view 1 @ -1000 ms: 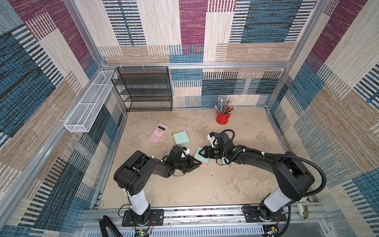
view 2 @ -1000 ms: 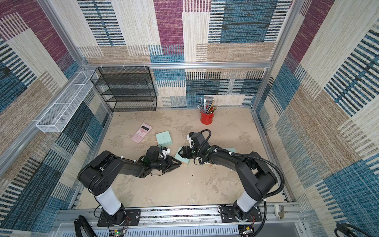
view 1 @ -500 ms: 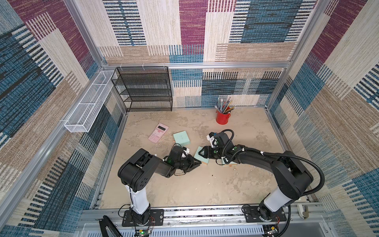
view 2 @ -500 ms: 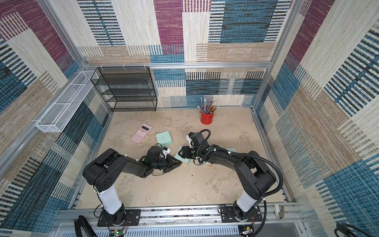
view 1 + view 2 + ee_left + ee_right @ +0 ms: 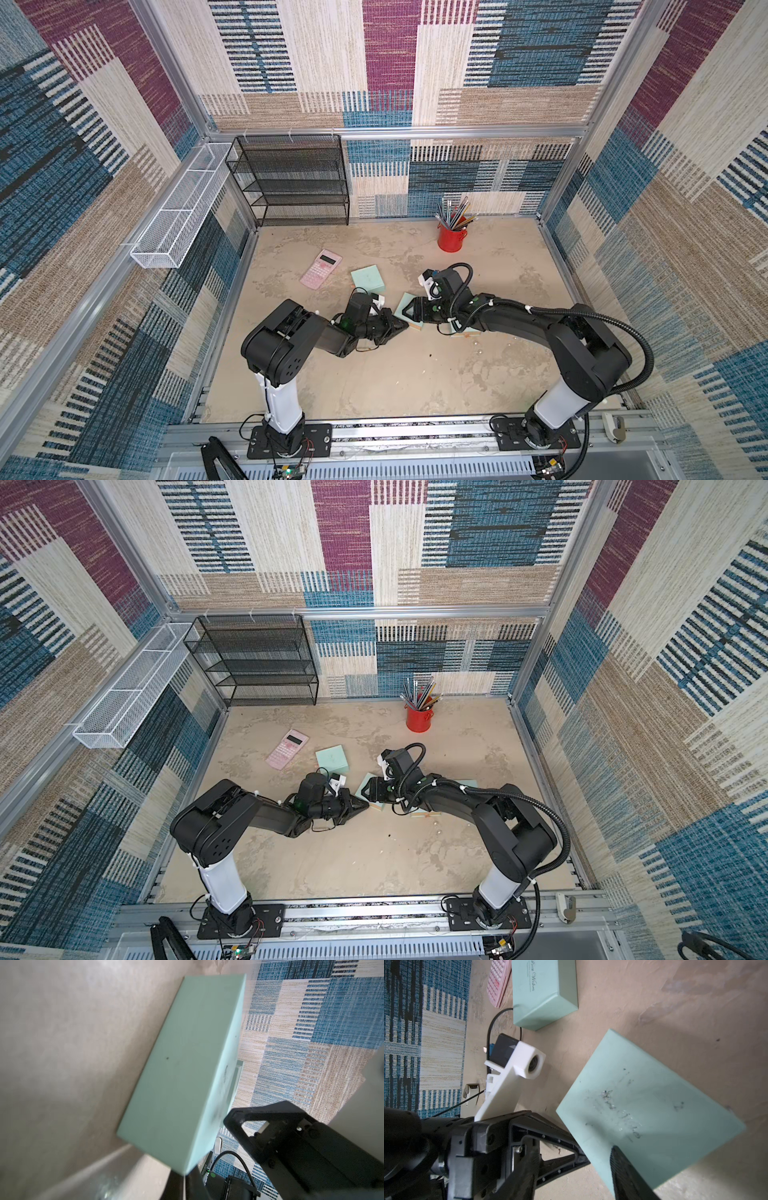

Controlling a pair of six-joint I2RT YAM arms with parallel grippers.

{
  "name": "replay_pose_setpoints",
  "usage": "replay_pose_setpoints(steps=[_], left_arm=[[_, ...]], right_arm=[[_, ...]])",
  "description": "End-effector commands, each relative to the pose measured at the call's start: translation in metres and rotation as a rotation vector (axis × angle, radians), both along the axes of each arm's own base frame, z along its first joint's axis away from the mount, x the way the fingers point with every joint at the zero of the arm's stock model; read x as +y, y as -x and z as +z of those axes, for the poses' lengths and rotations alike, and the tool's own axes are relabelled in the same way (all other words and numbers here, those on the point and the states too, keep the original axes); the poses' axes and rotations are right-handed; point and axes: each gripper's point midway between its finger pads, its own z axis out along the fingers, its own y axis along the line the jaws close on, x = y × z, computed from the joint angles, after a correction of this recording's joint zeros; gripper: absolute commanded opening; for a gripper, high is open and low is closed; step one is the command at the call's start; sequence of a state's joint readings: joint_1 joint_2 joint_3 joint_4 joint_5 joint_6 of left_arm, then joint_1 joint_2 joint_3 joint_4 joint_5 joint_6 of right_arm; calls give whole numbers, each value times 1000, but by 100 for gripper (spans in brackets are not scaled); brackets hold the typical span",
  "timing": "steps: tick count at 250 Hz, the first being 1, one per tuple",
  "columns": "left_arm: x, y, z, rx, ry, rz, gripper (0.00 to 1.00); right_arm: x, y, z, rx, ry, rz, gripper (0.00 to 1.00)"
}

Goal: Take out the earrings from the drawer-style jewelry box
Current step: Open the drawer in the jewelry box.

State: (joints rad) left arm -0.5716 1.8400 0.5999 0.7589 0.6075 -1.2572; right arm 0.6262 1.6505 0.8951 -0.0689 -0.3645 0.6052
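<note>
The mint-green jewelry box (image 5: 405,302) (image 5: 643,1105) lies tilted at mid-table, and the drawer does not show. My right gripper (image 5: 412,311) (image 5: 571,1145) is part open at the box's edge, one ribbed finger (image 5: 627,1172) lying across its smudged top face. My left gripper (image 5: 400,326) (image 5: 184,1185) is shut. Its tips meet at the near corner of the box (image 5: 182,1064), and nothing shows between them. Tiny whitish specks that look like earrings (image 5: 474,342) (image 5: 436,822) lie on the table by the right forearm.
A second mint box (image 5: 368,279) (image 5: 542,987) and a pink calculator (image 5: 321,269) lie behind the left gripper. A flat mint piece (image 5: 463,332) sits under the right forearm. At the back are a red pencil cup (image 5: 452,239), a black mesh rack (image 5: 299,183) and a white wire basket (image 5: 178,208).
My left gripper's jaws have closed at the box's corner, and the left arm's base link has shifted slightly. The right arm and the box have stayed put.
</note>
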Motion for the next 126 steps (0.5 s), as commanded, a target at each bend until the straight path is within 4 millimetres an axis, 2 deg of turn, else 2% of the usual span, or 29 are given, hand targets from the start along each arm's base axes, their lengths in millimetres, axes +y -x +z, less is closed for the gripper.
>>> replay_pose_setpoints(steps=[1, 73, 126], left_arm=[[1, -4, 3, -12, 8, 16, 1], [13, 12, -8, 46, -40, 9, 0], [20, 22, -9, 80, -82, -16, 0]], right_arm=[[1, -4, 1, -10, -3, -4, 58], [-5, -9, -7, 8, 30, -62, 58], [-9, -12, -13, 28, 43, -102, 57]])
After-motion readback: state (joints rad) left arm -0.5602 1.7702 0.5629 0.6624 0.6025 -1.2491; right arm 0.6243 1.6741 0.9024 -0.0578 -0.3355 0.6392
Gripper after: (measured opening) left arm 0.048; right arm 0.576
